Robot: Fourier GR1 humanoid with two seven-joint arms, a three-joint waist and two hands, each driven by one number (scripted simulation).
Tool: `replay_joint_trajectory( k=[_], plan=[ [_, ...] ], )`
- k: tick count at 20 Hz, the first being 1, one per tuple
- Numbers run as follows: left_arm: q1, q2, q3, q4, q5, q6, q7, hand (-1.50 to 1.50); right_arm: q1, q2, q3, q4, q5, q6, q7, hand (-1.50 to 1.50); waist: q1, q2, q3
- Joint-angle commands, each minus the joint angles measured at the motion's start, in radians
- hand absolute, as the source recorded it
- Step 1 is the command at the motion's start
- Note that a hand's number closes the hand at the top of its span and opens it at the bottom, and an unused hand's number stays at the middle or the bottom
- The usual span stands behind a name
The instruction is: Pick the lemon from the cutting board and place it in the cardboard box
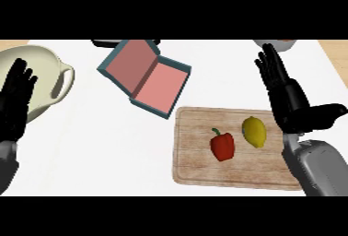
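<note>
Right hand (284, 90) is up at the right side of the view, fingers straight and pointing to the far edge, thumb stuck out to the right, released and holding nothing. Its palm hangs over the far right corner of the cutting board (197, 170), with the grey forearm running down over the board's right edge. Just left of that hand sits the lemon (254, 131), yellow, lying on the board's right half, apart from the fingers and untouched. Beside it on the left, a red bell pepper (222, 146) with a green stem, close to the lemon but not touching. The board itself is pale wood, lying near right on the white worktop (102, 152). Further out, far and left of the board, there's the cardboard box (144, 76), flaps open, teal outside, pinkish-red inside, set at an angle. Over at the left edge, the left hand (15, 103) rests, fingers straight and up, in front of a cream bowl (51, 73) with a handle.
</note>
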Motion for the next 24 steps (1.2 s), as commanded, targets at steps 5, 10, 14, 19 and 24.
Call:
replay_joint_trajectory(
  k=[5, 10, 14, 19, 24],
  plan=[
    [-0.024, -0.049, -0.188, -0.071, -0.071, -0.139, -0.05, 0.0, 0.159, 0.05, 0.008, 0.105, 0.174, -0.325, 0.19, -1.5, -0.059, 0.012, 0.002],
    [-0.002, -0.07, -0.243, -0.08, -0.068, -0.176, -0.042, 0.0, 0.282, -0.167, 0.092, 0.246, 0.492, -0.401, 0.171, -1.5, -0.093, 0.02, -0.012],
    [-0.011, -0.091, -0.284, -0.092, -0.084, -0.185, -0.034, 0.0, 0.331, -0.243, 0.189, 0.244, 0.735, -0.496, 0.269, -1.5, -0.066, 0.0, -0.008],
    [0.001, -0.124, -0.327, -0.089, -0.114, -0.178, -0.042, 0.0, 0.301, -0.28, 0.254, 0.112, 0.955, -0.44, 0.557, -1.5, -0.046, -0.008, -0.009],
    [-0.007, -0.143, -0.339, -0.076, -0.118, -0.181, -0.034, 0.0, 0.283, -0.276, 0.319, -0.087, 1.036, -0.195, 0.843, -1.5, -0.042, -0.008, -0.007]
  ],
)
